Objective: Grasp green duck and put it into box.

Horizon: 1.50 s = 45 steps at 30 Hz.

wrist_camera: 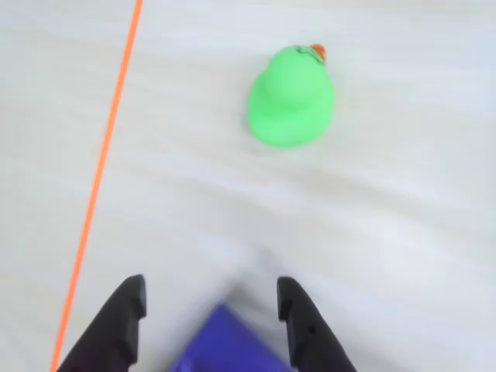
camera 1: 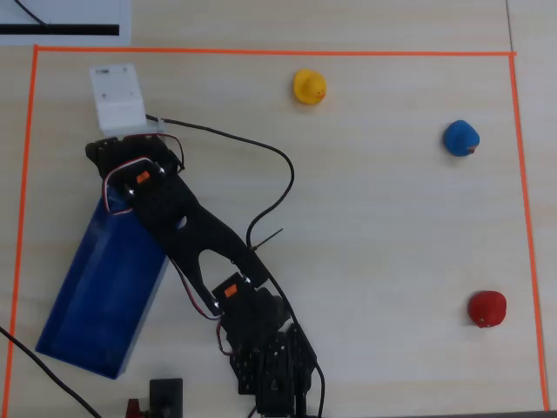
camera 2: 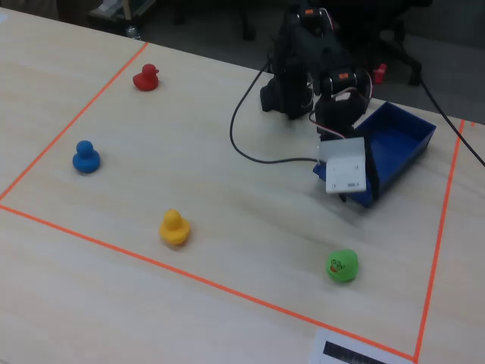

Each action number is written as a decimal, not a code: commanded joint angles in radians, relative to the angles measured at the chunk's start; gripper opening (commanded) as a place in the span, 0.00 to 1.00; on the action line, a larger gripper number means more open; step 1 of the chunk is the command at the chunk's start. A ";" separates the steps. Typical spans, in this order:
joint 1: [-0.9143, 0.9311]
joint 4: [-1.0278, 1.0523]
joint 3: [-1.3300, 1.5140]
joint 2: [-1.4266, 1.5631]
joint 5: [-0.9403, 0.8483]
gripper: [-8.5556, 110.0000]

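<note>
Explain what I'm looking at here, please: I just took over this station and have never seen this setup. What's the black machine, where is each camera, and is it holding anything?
The black machine is a small robot arm on a wooden table, with a two-finger gripper.

One camera looks straight down, one watches from across the table, and one rides on the wrist looking past the fingers.

An orange tape line frames the work area. Inside it are four toy ducks: the green duck, the yellow duck, the blue duck and the red duck. The blue box sits beside the arm.

The gripper is open and empty; the green duck lies ahead of it on the table.
</note>
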 commanded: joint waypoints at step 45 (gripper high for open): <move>0.115 -0.864 -0.066 -0.399 -0.434 0.27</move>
